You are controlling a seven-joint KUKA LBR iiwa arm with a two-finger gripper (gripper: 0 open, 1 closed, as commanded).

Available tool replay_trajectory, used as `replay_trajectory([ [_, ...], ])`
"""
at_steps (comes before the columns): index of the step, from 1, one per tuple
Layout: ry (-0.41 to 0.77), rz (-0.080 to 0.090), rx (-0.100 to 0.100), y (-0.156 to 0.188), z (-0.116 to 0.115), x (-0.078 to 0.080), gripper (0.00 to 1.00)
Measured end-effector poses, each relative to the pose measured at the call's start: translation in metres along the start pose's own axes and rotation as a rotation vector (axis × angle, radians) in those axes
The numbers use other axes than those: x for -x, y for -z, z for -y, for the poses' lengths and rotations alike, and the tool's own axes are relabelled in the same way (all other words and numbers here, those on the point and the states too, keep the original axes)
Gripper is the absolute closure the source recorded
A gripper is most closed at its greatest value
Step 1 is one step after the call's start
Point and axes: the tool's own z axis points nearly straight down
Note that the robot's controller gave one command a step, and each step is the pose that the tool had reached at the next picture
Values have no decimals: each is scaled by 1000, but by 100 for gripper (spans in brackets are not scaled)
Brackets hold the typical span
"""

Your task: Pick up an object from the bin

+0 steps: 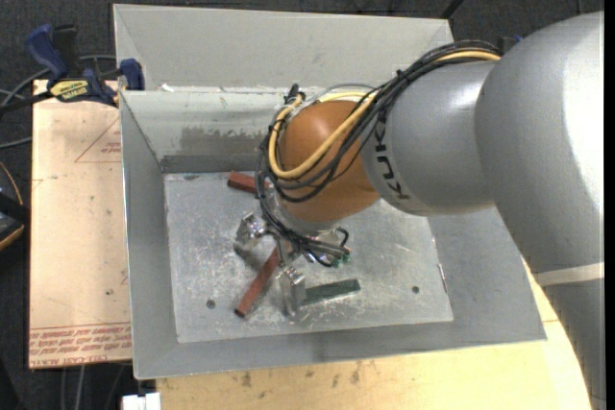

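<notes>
A: Well, the glossy orange cover (322, 158) hides much of the gripper (289, 281); spread or closed, I cannot tell.
B: Beside it, near six o'clock in the bin (192, 322): a flat reddish-brown stick (256, 291) at eight, a dull green strip (332, 288) at three.

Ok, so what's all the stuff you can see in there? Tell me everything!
bin: 1, grey metal, middle of the view
stick: 1, red-brown, front of the bin floor, lying slantwise
short piece: 1, red-brown, by the back wall, partly under the arm
flat bar: 1, dark green, front floor, right of the stick
shiny metal bit: 1, silver, by the stick's upper end; loose or robot's, cannot tell
arm: 1, silver-grey, from the right
cover: 1, orange, on the wrist
cables: several, yellow and black, over the cover
</notes>
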Motion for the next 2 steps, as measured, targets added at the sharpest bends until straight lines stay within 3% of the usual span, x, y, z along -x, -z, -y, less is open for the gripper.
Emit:
replay_trajectory([
  [1,95,9,1,5,18,15,100],
  [2,95,9,1,5,18,15,100],
])
